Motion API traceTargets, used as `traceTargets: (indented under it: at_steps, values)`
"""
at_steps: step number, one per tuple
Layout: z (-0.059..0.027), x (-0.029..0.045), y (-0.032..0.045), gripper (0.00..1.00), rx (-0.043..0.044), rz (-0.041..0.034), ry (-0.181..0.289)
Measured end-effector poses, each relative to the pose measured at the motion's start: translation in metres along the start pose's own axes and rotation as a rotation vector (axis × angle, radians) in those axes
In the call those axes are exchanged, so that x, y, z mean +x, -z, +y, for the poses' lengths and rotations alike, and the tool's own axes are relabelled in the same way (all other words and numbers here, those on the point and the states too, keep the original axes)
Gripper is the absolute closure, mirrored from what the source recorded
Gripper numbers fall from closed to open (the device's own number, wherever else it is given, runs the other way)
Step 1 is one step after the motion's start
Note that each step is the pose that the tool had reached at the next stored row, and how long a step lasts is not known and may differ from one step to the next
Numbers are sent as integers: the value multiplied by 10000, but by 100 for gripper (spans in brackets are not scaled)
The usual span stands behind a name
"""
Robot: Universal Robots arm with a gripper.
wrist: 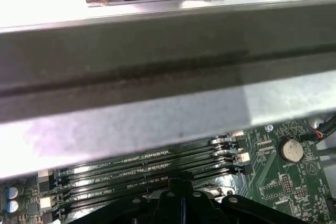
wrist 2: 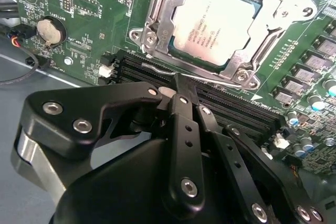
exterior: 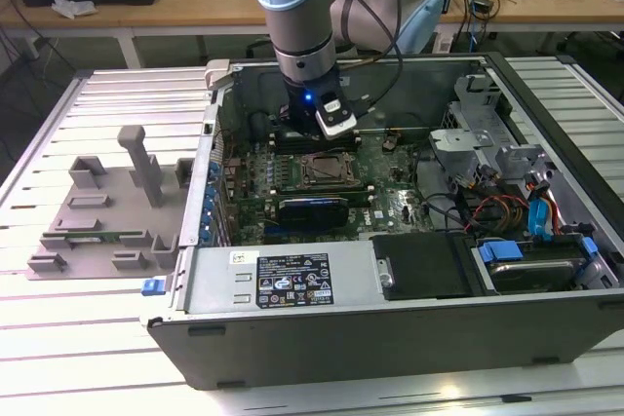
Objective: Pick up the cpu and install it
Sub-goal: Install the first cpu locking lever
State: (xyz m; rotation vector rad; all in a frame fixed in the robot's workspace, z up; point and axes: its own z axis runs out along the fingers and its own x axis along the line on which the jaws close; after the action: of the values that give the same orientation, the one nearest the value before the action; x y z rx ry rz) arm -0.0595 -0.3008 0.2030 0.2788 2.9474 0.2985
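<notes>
Already your cpu (wrist 2: 218,22) sits in its motherboard socket (wrist 2: 157,22).
Your gripper (wrist 2: 185,92) hangs pinched together, holding nothing, over the memory slots (wrist 2: 236,109).

In the first wrist view, the black fingers (wrist: 181,203) stand pressed together just over the rows of memory slots (wrist: 152,169) on the green motherboard (wrist: 294,182). A round coin battery (wrist: 292,150) sits near the slots' end. Beyond them rises the grey metal case wall (wrist: 157,98), with two capacitors (wrist: 11,198) opposite.
</notes>
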Motion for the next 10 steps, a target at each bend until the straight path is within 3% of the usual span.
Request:
traceTargets:
  at_steps: [10]
  values:
    - [-10,5,-46,89,36,-42,-192]
